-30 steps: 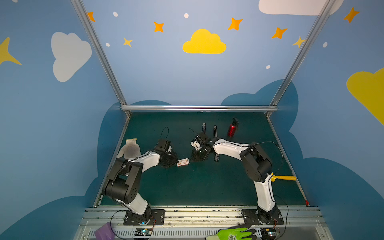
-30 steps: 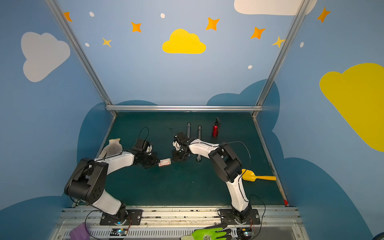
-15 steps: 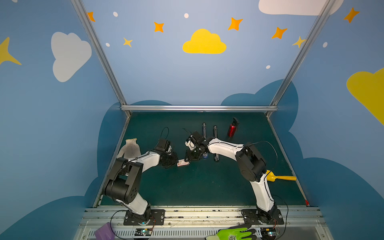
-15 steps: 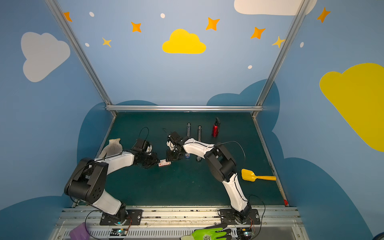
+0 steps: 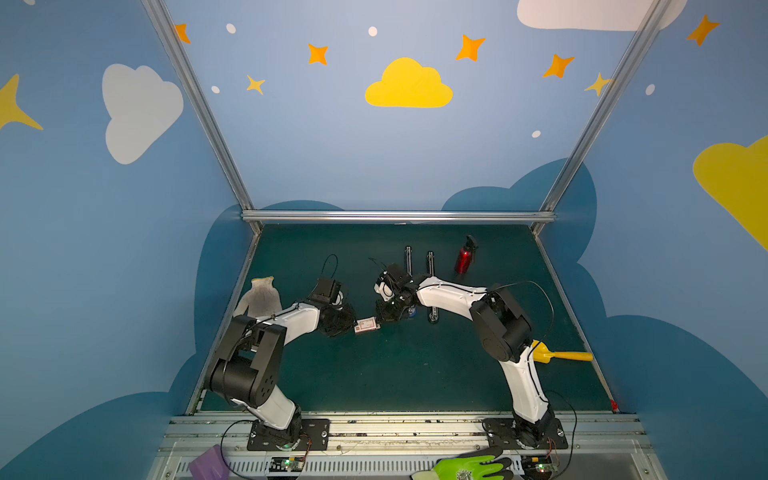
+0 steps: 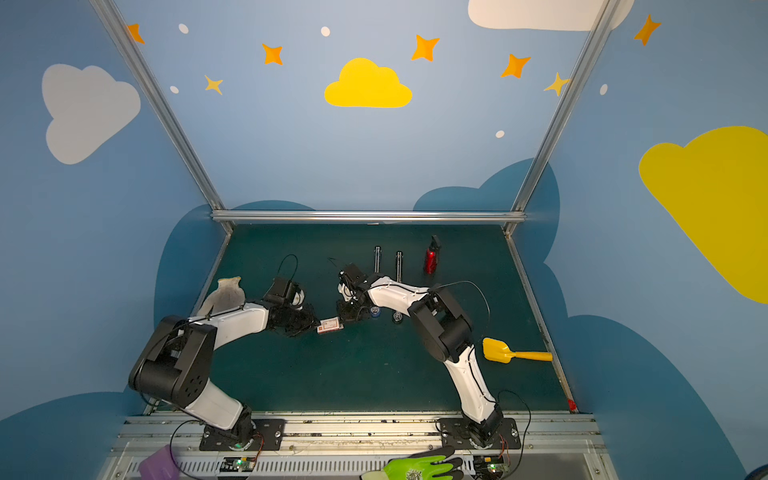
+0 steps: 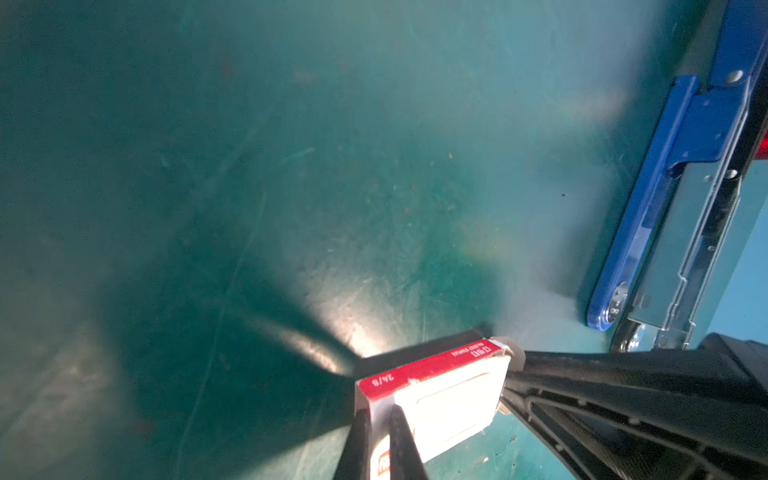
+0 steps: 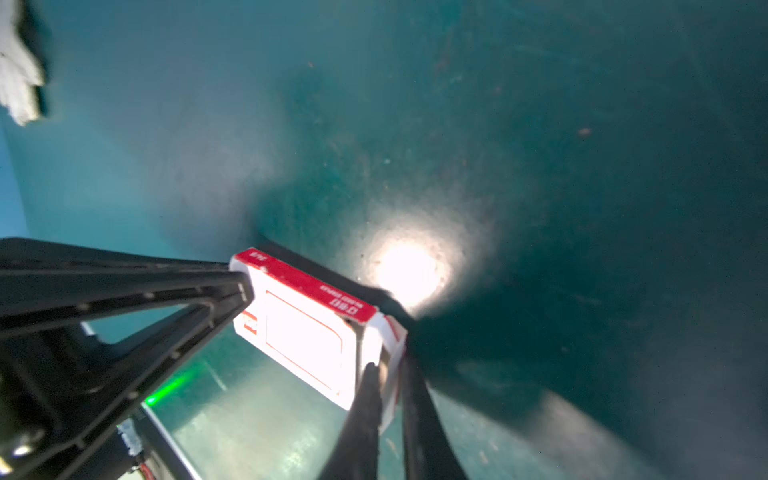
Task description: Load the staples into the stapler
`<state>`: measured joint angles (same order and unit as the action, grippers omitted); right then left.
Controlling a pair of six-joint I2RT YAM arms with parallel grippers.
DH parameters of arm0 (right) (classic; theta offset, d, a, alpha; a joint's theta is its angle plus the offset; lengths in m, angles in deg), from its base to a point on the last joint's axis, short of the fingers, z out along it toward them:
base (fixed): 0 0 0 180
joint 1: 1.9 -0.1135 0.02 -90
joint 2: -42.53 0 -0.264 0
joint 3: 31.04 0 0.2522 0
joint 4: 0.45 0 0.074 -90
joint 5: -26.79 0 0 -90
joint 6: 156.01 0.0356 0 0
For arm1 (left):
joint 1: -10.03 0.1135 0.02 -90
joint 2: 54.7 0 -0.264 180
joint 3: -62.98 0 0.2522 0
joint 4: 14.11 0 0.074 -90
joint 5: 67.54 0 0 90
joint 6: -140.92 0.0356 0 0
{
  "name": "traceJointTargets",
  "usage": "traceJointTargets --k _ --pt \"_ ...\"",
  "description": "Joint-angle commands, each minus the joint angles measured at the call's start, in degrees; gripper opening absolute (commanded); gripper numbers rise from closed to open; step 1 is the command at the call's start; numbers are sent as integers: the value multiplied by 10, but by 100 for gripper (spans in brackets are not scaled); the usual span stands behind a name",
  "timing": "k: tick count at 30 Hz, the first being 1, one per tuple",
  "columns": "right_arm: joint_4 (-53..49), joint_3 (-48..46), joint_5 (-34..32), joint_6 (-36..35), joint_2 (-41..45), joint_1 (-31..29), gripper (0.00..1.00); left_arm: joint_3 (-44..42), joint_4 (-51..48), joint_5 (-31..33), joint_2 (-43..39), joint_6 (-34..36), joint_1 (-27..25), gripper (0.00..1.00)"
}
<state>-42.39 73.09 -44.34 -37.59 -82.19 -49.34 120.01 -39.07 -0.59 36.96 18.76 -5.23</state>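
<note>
Here left hand (image 7: 377, 415) and right hand (image 8: 388, 368) each pinch the staples (image 5: 367, 325), stapler (image 7: 640, 232) nearby (bottle (image 5: 464, 259) beyond).

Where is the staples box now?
In both top views the staples box is near the middle of the mat, gripped between left hand and right hand.

Red bottle (image 5: 464, 259) far back, yellow scoop (image 5: 557, 354) by the right edge, pale knit glove (image 5: 259, 296) at left.

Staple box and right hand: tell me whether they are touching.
Touching. The right wrist view shows the right hand closed on one end of the staple box, pinching it from both sides with no gap.
</note>
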Motion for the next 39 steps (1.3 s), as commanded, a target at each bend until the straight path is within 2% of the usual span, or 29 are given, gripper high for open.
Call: traceJointTargets --k 1,3,13,18,24,27,29,31,33,36,39 --pt "-14 -19 2 0 14 2 5 -3 -30 4 -4 2 -2 16" --pt "-12 -20 10 0 15 1 0 -1 -33 4 -10 -1 -2 23" --pt "38 -71 68 29 39 1 0 -11 -73 14 -107 -39 -4 50" --pt "47 -81 80 22 44 4 0 3 -103 9 -135 9 -7 57" --pt "51 -97 79 17 58 17 0 103 -190 19 -115 157 -13 60" --pt "59 -109 85 16 68 23 0 130 -198 5 -124 299 -32 60" --pt "66 -115 89 16 73 26 0 131 -204 8 -134 425 -45 61" --pt "72 -119 91 15 74 27 0 114 -200 9 -143 533 -56 61" --pt "75 -119 95 14 72 27 0 78 -163 18 -156 599 -59 61" --pt "82 -119 103 14 67 27 0 22 -106 13 -172 648 -58 61" --pt "87 -117 107 15 62 28 0 -3 -65 8 -178 639 -59 61"
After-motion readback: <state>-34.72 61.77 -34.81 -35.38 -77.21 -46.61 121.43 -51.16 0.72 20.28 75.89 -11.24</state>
